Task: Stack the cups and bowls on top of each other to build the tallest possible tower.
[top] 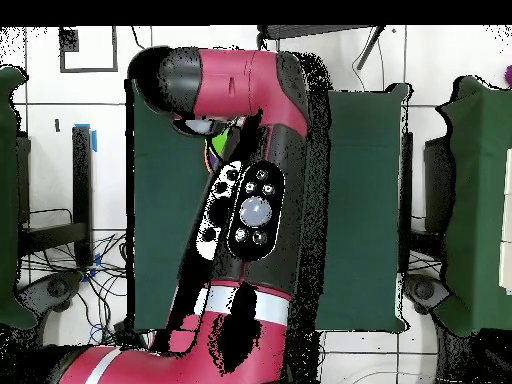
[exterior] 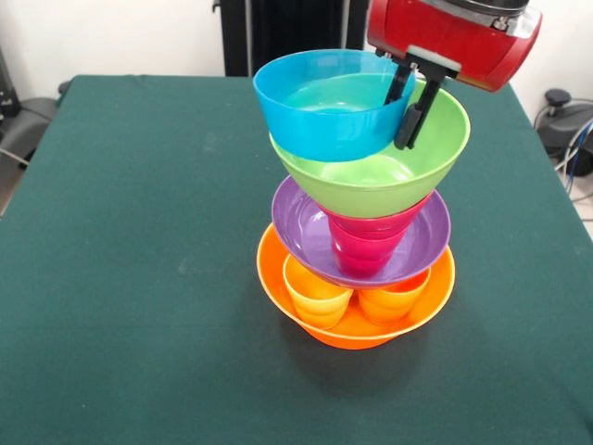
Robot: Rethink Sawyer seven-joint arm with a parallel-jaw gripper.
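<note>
One tower (exterior: 357, 209) stands on the green table (exterior: 130, 232), right of centre in the front view. Visible count: four bowls, three cups.

Bottom to top: a large orange bowl (exterior: 357, 329) as base, holding a yellow cup (exterior: 315, 295) and an orange cup (exterior: 391, 301) side by side. A purple bowl (exterior: 306, 232) rests on them, with a red cup (exterior: 364, 243) upright inside it. A lime green bowl (exterior: 380, 181) sits on the red cup. A light blue bowl (exterior: 324, 107) lies on top, tilted and shifted to the picture's left.

The gripper (exterior: 412, 109) hangs from the red arm (exterior: 454, 37); its two dark fingers (exterior: 410, 119) straddle the light blue bowl's rim, closed on it, over the green bowl.

In the overhead view the arm (top: 250, 210) covers the tower; only slivers of green (top: 213, 150), purple and orange show beside it.
</note>
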